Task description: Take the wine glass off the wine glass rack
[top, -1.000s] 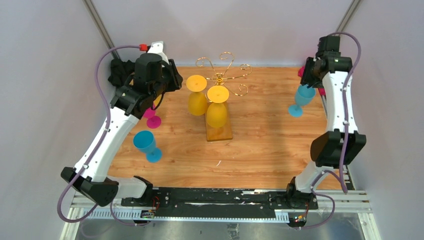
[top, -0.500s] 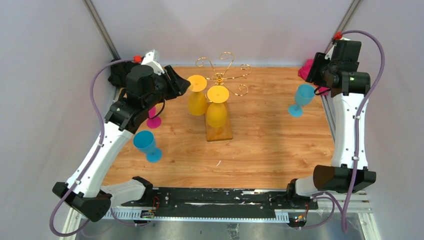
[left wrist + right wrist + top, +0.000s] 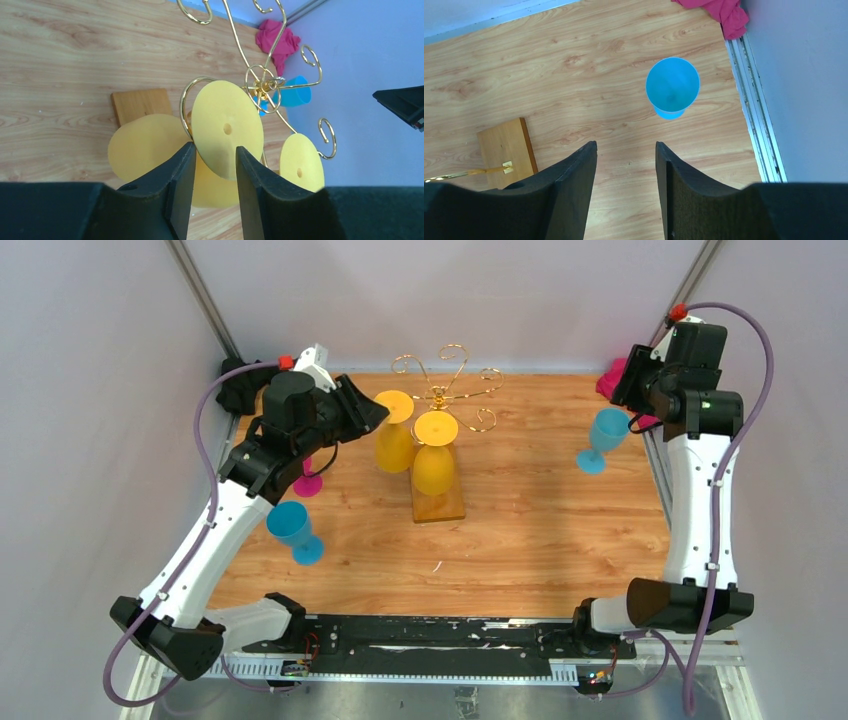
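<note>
The wine glass rack [image 3: 446, 390] is gold wire on a wooden base [image 3: 440, 505] at mid-table. Two yellow wine glasses hang upside down from it, one on the left [image 3: 394, 445] and one nearer the front [image 3: 433, 468]. My left gripper [image 3: 376, 416] is open right beside the left glass's foot. In the left wrist view that foot disc [image 3: 227, 125] shows between and just past my fingertips [image 3: 182, 165], with the gripper [image 3: 212, 152] not closed on it. My right gripper [image 3: 626, 147] is open and empty, high at the back right, above a blue glass [image 3: 672, 89].
A blue glass [image 3: 603, 436] stands upright at the right. Another blue glass [image 3: 292, 528] and a pink one [image 3: 306, 480] stand on the left under my left arm. A black cloth [image 3: 236, 390] and a pink cloth [image 3: 607, 381] lie in the back corners.
My left gripper has swung right, up to the left yellow glass's foot. My right arm has lifted and drawn back from the blue glass, which stays standing.
</note>
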`<state>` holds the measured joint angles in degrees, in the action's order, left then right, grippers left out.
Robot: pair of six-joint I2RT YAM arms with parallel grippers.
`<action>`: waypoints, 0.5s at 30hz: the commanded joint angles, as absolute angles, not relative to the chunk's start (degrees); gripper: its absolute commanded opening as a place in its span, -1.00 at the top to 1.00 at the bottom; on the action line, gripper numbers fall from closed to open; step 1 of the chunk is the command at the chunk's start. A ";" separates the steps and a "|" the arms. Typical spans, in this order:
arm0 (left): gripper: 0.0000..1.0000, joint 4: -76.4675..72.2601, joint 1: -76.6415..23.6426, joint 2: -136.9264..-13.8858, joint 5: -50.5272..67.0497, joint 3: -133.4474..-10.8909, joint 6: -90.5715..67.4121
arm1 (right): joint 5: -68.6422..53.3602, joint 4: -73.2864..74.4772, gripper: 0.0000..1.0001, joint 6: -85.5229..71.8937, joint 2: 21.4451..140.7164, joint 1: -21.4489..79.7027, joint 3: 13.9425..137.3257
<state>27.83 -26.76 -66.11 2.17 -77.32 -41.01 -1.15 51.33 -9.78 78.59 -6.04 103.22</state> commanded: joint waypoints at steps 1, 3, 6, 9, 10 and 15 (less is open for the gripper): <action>0.23 25.79 -27.07 -65.48 3.25 -77.48 -41.66 | -2.41 50.30 -0.03 -10.66 77.45 -5.54 102.34; 0.28 25.41 -27.07 -65.49 3.62 -77.14 -41.95 | -2.71 50.19 -0.01 -10.74 77.43 -5.53 102.28; 0.35 24.65 -27.07 -65.34 4.24 -77.02 -42.28 | -2.77 50.10 0.01 -10.72 77.51 -5.54 102.07; 0.40 24.78 -27.07 -65.42 3.96 -77.14 -42.02 | -2.98 49.85 0.01 -10.80 77.35 -5.54 101.88; 0.41 24.60 -27.07 -65.40 4.00 -76.95 -41.93 | -3.05 49.84 0.02 -10.75 77.30 -5.54 101.82; 0.44 23.75 -27.07 -65.81 4.01 -75.59 -42.47 | -2.90 49.44 0.02 -10.77 77.00 -5.54 101.70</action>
<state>25.54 -26.76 -66.11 3.44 -76.95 -42.02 -2.55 50.30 -10.31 78.43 -6.04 102.28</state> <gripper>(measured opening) 0.288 0.491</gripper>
